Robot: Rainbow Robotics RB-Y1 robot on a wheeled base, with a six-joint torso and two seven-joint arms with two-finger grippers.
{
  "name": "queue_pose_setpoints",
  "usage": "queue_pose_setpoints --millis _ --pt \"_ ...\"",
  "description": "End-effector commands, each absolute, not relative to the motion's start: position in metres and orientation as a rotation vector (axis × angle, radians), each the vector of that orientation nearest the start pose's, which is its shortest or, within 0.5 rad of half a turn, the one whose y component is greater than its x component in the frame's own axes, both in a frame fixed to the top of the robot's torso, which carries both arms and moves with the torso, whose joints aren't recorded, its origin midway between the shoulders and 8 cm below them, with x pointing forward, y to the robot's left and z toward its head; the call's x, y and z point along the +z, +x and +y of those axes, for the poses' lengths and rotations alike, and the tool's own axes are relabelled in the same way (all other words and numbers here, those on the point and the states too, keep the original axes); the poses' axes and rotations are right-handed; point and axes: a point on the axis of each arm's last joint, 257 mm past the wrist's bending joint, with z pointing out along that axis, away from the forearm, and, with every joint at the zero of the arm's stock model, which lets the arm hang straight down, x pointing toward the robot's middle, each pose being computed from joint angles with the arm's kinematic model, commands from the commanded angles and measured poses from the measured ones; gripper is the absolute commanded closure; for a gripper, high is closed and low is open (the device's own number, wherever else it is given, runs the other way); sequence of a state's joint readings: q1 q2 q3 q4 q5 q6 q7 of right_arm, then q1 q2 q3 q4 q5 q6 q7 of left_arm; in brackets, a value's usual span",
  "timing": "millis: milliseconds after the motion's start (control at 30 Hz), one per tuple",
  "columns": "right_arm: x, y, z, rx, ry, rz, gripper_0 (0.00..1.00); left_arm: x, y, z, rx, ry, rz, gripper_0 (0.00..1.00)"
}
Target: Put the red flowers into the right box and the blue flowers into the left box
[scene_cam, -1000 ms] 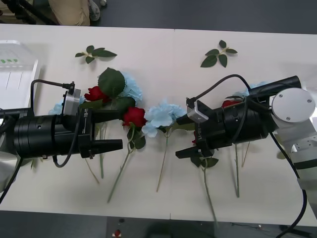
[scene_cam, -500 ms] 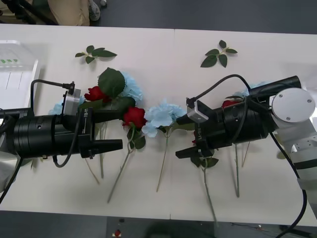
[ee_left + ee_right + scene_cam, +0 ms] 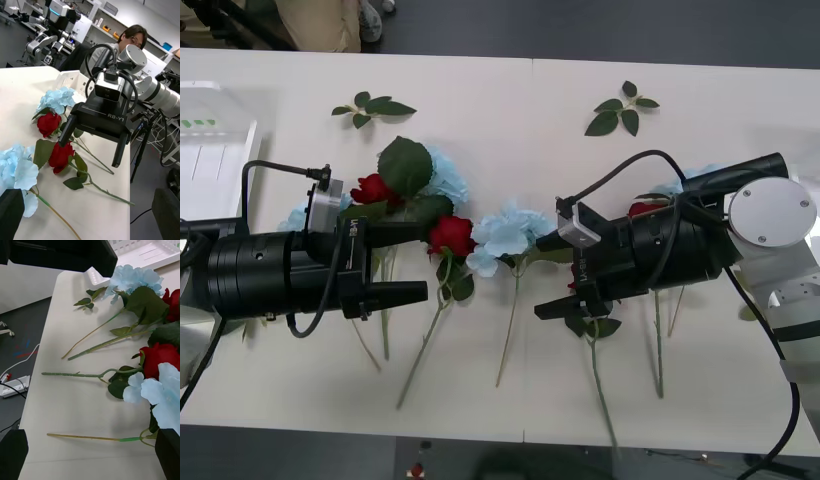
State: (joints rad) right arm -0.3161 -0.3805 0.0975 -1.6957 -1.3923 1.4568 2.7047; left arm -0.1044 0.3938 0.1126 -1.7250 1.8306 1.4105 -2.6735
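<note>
Nothing has shifted this past second: both hands hover low, spread wide and empty. The left hand [image 3: 395, 262] points at a red rose [image 3: 450, 235] at three o'clock; the right hand [image 3: 558, 275] faces a blue bloom [image 3: 505, 232]. All flowers lie on the worktop [image 3: 510, 110]; sorting hasn't started. Left box [image 3: 210, 140] sits at nine o'clock.

Flowers [image 3: 450, 235] mid-table [image 3: 480, 95], between both claws; left box [image 3: 210, 145] far left.

Deep-red red flowers [image 3: 451, 235] and pale sky-blue blue flowers [image 3: 505, 232] on green stems lie on a white table [image 3: 510, 100].
</note>
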Motion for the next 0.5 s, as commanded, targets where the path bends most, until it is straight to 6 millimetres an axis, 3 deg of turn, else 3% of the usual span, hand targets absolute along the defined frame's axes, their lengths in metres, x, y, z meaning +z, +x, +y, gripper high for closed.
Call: queue_pose_setpoints --millis 33,500 --pt "-0.2111 0.3827 -0.0377 0.812 -1.525 1.572 0.0 -0.1302 0.3622 0.0852 -1.099 1.072 1.409 0.0" --pt "-0.2111 0.3827 -0.0377 0.812 -1.525 1.572 0.0 -0.1302 0.3622 0.0852 -1.099 1.072 1.409 0.0"
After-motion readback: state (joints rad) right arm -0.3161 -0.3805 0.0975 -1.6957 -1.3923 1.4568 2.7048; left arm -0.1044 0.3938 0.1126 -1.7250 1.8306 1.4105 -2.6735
